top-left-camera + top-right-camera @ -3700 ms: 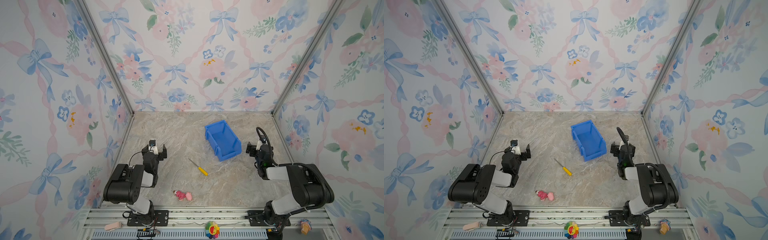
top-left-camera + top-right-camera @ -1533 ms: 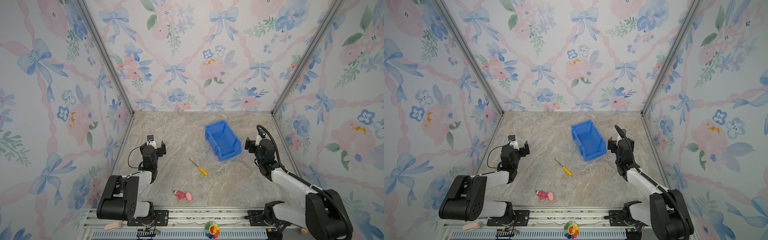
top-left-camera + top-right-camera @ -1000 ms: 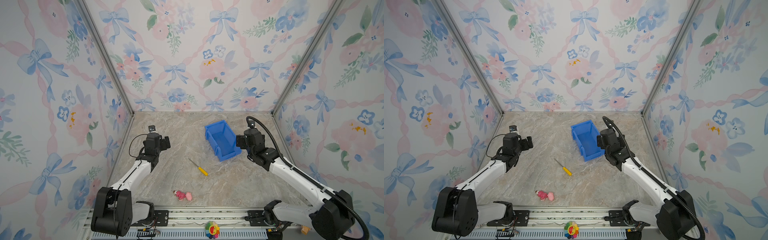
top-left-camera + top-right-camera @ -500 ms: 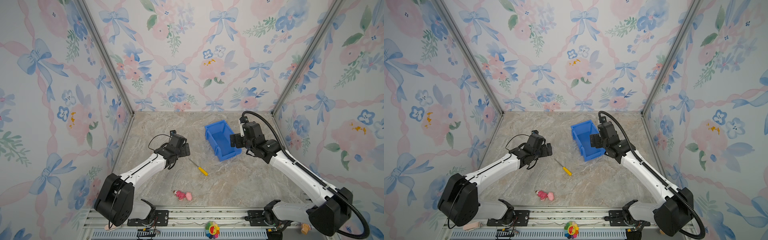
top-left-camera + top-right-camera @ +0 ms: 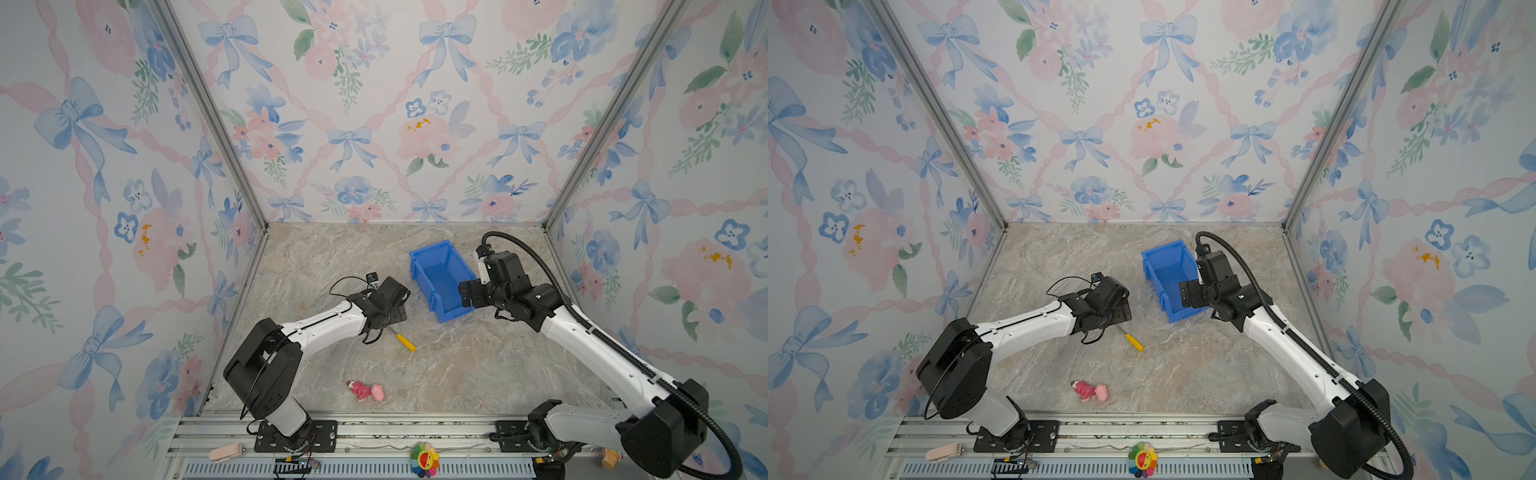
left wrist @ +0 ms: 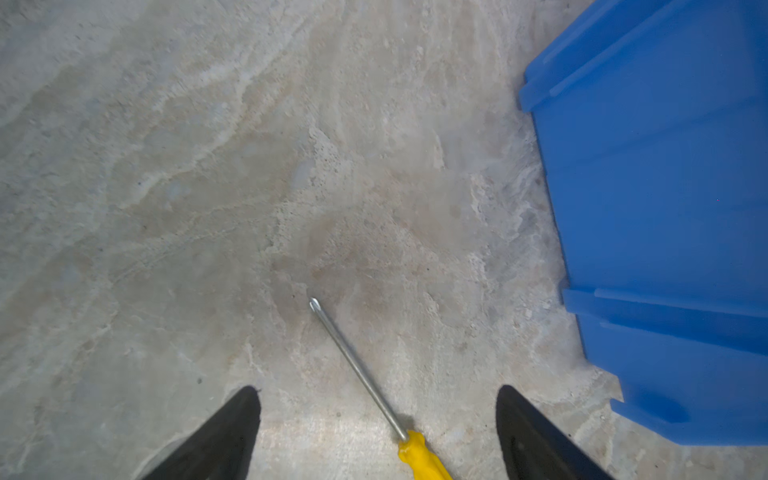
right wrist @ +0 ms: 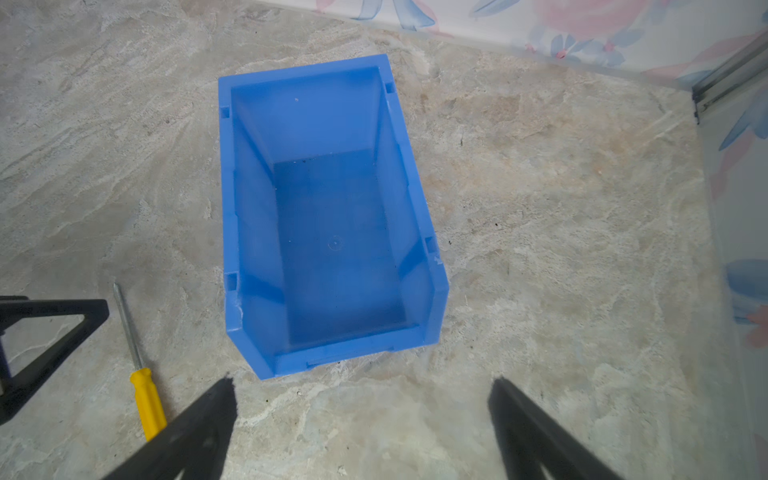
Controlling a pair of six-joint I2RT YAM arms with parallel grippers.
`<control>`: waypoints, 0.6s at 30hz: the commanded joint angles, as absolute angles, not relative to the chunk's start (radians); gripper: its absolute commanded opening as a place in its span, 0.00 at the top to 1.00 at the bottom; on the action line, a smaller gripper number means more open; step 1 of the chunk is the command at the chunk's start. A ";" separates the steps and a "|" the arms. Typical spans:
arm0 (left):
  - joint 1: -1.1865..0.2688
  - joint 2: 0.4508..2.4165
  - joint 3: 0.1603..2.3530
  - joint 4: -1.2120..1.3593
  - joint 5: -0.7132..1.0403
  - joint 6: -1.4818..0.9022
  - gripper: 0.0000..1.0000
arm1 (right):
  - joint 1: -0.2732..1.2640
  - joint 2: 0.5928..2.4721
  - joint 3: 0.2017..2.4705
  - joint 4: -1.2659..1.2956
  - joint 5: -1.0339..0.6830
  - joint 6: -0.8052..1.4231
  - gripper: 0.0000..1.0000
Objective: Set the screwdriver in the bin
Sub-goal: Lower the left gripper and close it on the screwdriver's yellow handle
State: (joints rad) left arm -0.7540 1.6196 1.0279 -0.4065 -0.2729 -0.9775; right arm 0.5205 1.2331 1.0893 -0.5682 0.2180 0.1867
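Hovering low over the marble table [image 5: 457, 365], the left gripper [image 6: 376, 390] has its two black fingers spread wide with nothing clamped between them. The left wrist view shows the screwdriver [image 6: 360, 372] lying flat on the table, its silver shaft running through the gap and touching neither finger. In both top views it sits just below the centre of the frame, yellow handle toward the lower right, near the bin [image 5: 440, 270] but apart from it. The bin stands right of centre. The right gripper [image 7: 362, 380] hangs at the bin's lower end, jaws equally wide, holding nothing. A pink toy [image 5: 365, 390] lies lower in the frame.
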 commanded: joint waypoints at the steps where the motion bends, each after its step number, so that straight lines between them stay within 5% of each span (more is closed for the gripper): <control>1: -0.784 1.671 1.061 -0.454 -0.286 -1.051 0.12 | 0.516 1.225 1.083 -0.575 0.213 0.165 0.03; 18: -0.887 1.878 1.186 -0.493 -0.241 -1.052 0.26 | 0.400 1.202 1.086 -0.613 0.161 0.143 0.03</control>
